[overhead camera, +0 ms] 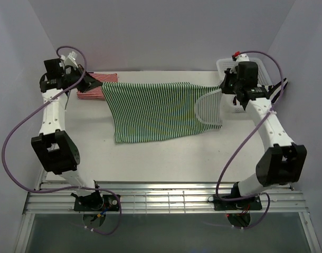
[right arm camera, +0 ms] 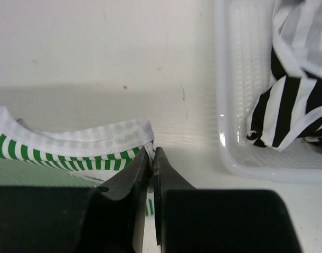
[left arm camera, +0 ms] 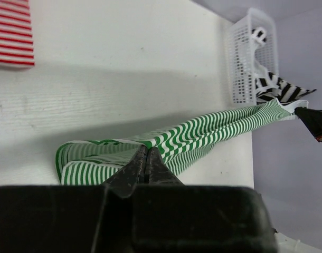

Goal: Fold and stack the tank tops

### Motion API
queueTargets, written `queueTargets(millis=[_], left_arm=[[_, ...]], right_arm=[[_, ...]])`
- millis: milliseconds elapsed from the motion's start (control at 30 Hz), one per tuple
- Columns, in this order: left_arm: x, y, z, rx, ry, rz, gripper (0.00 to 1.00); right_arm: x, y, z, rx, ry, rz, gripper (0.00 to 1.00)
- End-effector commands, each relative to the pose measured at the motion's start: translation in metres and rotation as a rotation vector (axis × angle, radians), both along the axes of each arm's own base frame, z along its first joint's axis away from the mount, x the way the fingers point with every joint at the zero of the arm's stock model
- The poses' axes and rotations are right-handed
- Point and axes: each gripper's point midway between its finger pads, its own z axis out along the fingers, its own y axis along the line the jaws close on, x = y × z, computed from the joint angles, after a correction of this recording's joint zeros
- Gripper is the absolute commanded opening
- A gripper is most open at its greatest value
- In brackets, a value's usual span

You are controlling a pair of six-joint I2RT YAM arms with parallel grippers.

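A white bench [overhead camera: 166, 158] boxed in by pale walls [overhead camera: 166, 31] is what I'm working over. The green-and-white top [overhead camera: 155, 110] is stretched across its far half. My left claw [left arm camera: 146, 158] is clamped on one end of its far edge. My right claw [right arm camera: 152, 155] pinches the white-bound hem at the other end, fingers nearly touching with the cloth between them. From the left wrist view the held edge hangs above the surface and throws a shadow, while from overhead the near part looks to be resting on the bench.

The red-and-white top [overhead camera: 92, 94] lies folded at the far left, just beside the left claw. The black-and-white top [right arm camera: 293, 100] is bundled in the basket [right arm camera: 229, 105] at the far right.

I judge this to be the spreading out of the green top, before any fold. To do it well I'd hold the stretch even so the edge stays straight, then carry both claws together, spreading the cloth flat over the bench. I'd lower and let go on both sides at once. The near left corner sits skewed, so laying it flat needs care. I'd also stay clear of the basket wall and avoid dragging cloth onto the red stripes.
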Motion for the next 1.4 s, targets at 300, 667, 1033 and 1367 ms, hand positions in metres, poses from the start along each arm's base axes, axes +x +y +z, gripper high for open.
queueTargets(millis=[300, 667, 1033, 1367], left_arm=[[-0.087, -0.011, 0.221, 0.064, -0.537, 0.008, 0.00], [-0.132, -0.002, 0.291, 0.156, -0.686, 0.183, 0.00], [-0.025, 0.020, 0.091, 0.023, -0.344, 0.145, 0.00], [0.073, 0.031, -0.055, -0.046, -0.055, 0.138, 0.98]], right_arm=[[-0.106, -0.006, 0.188, 0.017, -0.452, 0.094, 0.08], [-0.180, -0.018, 0.246, 0.008, -0.597, 0.078, 0.08], [-0.077, 0.006, 0.089, 0.052, -0.285, 0.130, 0.08], [0.028, 0.018, -0.031, -0.001, 0.052, 0.128, 0.75]])
